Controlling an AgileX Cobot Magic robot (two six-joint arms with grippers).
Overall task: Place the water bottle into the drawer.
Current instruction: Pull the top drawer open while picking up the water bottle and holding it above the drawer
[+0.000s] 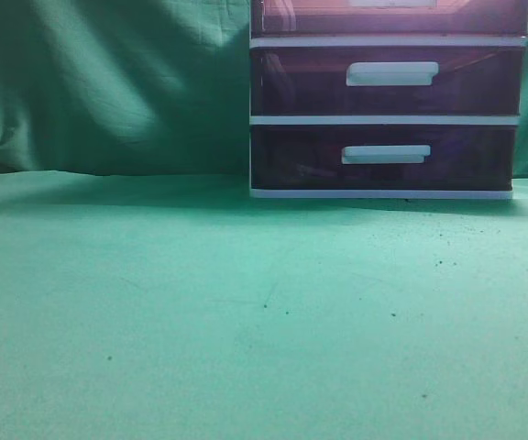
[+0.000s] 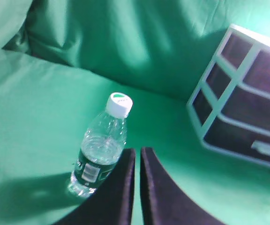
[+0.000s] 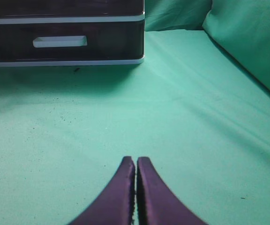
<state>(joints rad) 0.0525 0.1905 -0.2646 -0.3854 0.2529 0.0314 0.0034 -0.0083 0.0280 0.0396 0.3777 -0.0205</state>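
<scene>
Exterior view: three dark purple see-through drawers stacked in a white frame (image 1: 388, 119) at the back right of the green cloth (image 1: 200, 312); top drawer (image 1: 392, 16) cut off by the upper edge, its white handle barely showing, apparently pushed in. No bottle, no arms here.

Left wrist view: one clear water bottle (image 2: 100, 147) with white cap, dark label, standing upright on the cloth, well left of the unit; drawer (image 2: 240, 47) at far right. Left gripper (image 2: 138, 154) pressed nearly together, empty, just right of the bottle.

Right wrist view: only the lowest drawer (image 3: 64, 42) fully seen. Right gripper (image 3: 136, 164) pressed together, empty, above bare cloth.
</scene>
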